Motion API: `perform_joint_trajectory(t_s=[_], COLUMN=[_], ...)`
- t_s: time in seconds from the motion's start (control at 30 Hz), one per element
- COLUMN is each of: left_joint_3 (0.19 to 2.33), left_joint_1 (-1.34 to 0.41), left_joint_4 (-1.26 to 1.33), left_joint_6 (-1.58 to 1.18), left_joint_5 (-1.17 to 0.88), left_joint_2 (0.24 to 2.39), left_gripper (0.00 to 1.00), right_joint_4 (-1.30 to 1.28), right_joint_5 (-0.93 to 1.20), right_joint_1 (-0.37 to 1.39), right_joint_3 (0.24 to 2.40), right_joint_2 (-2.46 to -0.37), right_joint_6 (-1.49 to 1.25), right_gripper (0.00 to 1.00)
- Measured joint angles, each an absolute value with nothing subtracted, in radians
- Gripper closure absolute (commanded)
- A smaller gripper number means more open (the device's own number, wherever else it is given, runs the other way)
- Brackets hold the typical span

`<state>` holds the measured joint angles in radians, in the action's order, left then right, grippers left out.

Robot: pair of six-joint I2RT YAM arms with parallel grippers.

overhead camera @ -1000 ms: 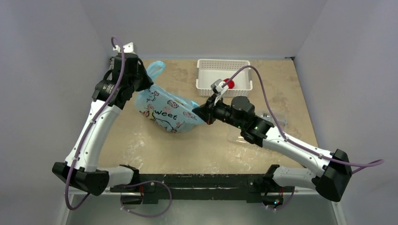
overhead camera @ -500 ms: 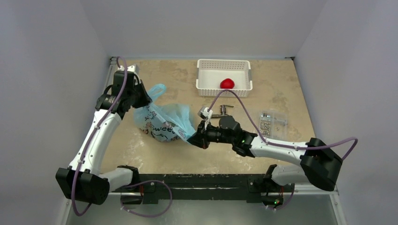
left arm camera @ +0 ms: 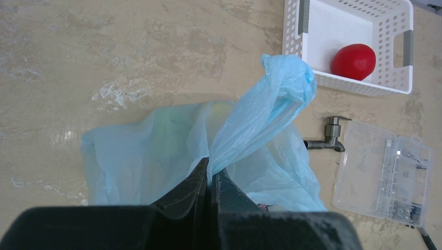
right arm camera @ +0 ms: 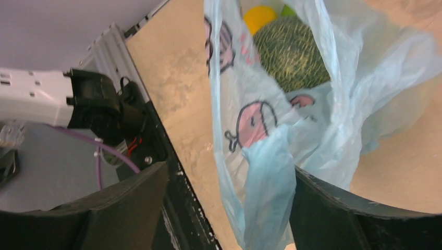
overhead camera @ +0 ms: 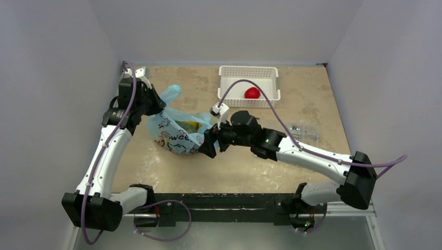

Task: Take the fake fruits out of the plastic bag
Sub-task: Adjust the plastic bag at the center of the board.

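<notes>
The plastic bag [overhead camera: 177,133] lies on the worktop [overhead camera: 208,172], left of centre, between the 2 arms, with its printed side facing the near edge. The left hand [left arm camera: 211,174] is at the far left corner of the bag. Its 2 fingers are pressed together with no visible gap and pinch the base of 1 twisted handle [left arm camera: 271,104], which rises from the bag toward the far side. The right hand [overhead camera: 208,146] is at the bag's right end. In the right wrist view the right hand [right arm camera: 232,169] is spread wide, and a bunched fold of the bag hangs between its 2 fingers, close against 1 of them. It cannot be told whether that fold touches the finger; no grip is closed on it. The bag mouth faces this hand and stands open. Inside the bag are a green bumpy ball [right arm camera: 292,52], a yellow fruit [right arm camera: 259,18] beyond it, and a small green fruit [right arm camera: 288,9] at the frame edge. 1 red fruit [overhead camera: 252,92] lies outside the bag, in the white basket [overhead camera: 248,69] at the far edge of the worktop. A metal tap part [left arm camera: 328,138] lies on the worktop between the bag and a clear box [left arm camera: 383,177] of small parts, and is apart from both.
</notes>
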<state>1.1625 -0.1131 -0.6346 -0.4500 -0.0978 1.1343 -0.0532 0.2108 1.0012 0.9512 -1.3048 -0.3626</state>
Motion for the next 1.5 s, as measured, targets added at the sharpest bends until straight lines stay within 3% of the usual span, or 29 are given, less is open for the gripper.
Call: perform_joint_trajectory(t_s=[0.17, 0.47, 0.8, 1.13, 1.33, 1.5], left_joint_3=[1.163, 1.153, 1.147, 1.134, 1.134, 1.131], left_joint_1=[-0.113, -0.113, -0.113, -0.113, -0.124, -0.134], left_joint_4=[-0.619, -0.591, -0.584, -0.579, -0.579, -0.579], left_joint_6=[-0.449, -0.448, -0.425, -0.426, -0.424, -0.404], left_joint_5=[-0.110, -0.180, -0.209, -0.205, -0.188, -0.154], left_joint_2=[1.134, 1.129, 1.119, 1.080, 1.080, 1.074], left_gripper=[1.00, 1.00, 1.00, 1.00, 1.00, 1.00], right_joint_4=[-0.185, -0.345, -0.416, -0.392, -0.469, -0.563], right_joint_5=[0.116, -0.018, 0.118, 0.205, 0.111, 0.007], right_joint_1=[1.000, 0.958, 0.791, 0.838, 0.837, 0.831], right_joint_3=[1.121, 1.393, 1.632, 1.237, 1.242, 1.413], right_joint_2=[-1.323, -1.462, -1.699, -1.343, -1.207, -1.222], right_joint_6=[-0.323, -0.209, -0.125, -0.204, -0.220, -0.192], right_gripper=[0.01, 0.01, 0.01, 0.01, 0.01, 0.01])
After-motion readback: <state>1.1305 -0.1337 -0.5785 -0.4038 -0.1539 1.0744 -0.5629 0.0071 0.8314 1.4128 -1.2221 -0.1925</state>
